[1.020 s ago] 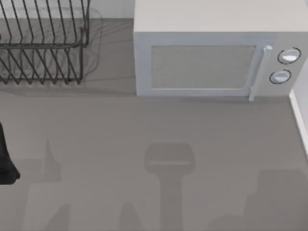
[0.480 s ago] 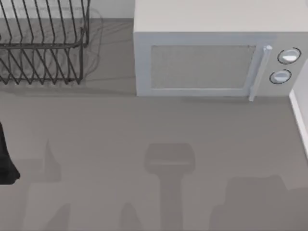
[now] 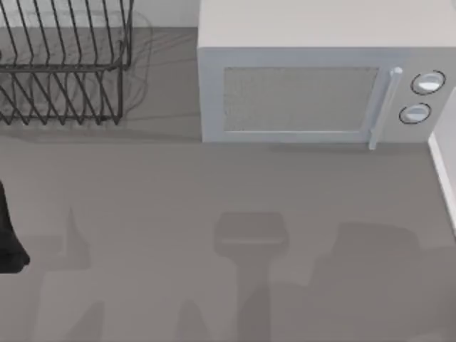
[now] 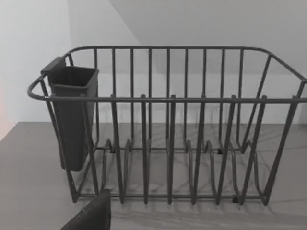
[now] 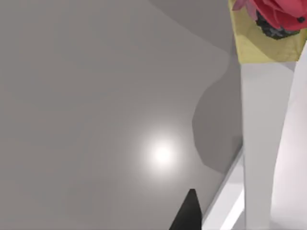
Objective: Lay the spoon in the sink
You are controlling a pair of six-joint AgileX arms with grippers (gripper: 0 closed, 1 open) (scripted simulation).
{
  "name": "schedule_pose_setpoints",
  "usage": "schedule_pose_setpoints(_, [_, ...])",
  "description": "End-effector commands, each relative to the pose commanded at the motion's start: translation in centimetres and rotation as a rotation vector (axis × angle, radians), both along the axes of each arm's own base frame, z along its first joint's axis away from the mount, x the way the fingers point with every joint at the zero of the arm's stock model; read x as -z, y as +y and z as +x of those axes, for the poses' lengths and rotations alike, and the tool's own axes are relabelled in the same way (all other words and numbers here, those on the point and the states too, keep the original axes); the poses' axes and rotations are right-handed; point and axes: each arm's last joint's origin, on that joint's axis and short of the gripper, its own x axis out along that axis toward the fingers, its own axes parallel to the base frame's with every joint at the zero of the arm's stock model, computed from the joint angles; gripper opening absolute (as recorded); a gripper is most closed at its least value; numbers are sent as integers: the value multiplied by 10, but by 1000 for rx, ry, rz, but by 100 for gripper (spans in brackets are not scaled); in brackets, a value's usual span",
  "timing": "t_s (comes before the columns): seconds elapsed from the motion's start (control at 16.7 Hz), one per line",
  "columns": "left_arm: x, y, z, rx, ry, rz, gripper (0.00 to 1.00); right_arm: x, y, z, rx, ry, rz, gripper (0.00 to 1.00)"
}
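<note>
The spoon and the sink are out of view. A dark part of my left arm [image 3: 8,242] sits at the table's left edge in the top view. The left wrist view has a dark corner of my left gripper [image 4: 91,216] low in the picture, facing the wire dish rack [image 4: 168,100]. In the right wrist view a dark tip of my right gripper [image 5: 188,213] hangs over bare grey counter [image 5: 96,96]. Nothing is seen held in either gripper.
The wire dish rack [image 3: 64,64] stands at the back left, with a dark utensil cup [image 4: 72,115] on its end. A white microwave [image 3: 313,78] fills the back right. A white ledge [image 5: 259,143] and a yellow and red object [image 5: 268,24] lie beyond the right gripper.
The broad shadow at the table's lower right has slid left and then up toward the microwave. The left arm has not moved.
</note>
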Motion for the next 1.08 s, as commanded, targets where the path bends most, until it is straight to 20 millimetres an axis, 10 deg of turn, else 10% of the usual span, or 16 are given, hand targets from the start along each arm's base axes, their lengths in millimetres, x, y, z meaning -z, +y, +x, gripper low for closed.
schedule_pose_setpoints(0.6, [0,0,0,0,0,0,100,-23,-14,173,-33,-41,-15,0])
schedule_pose_setpoints(1.08, [0,0,0,0,0,0,100,17,4,230,-1,-69,-22,0])
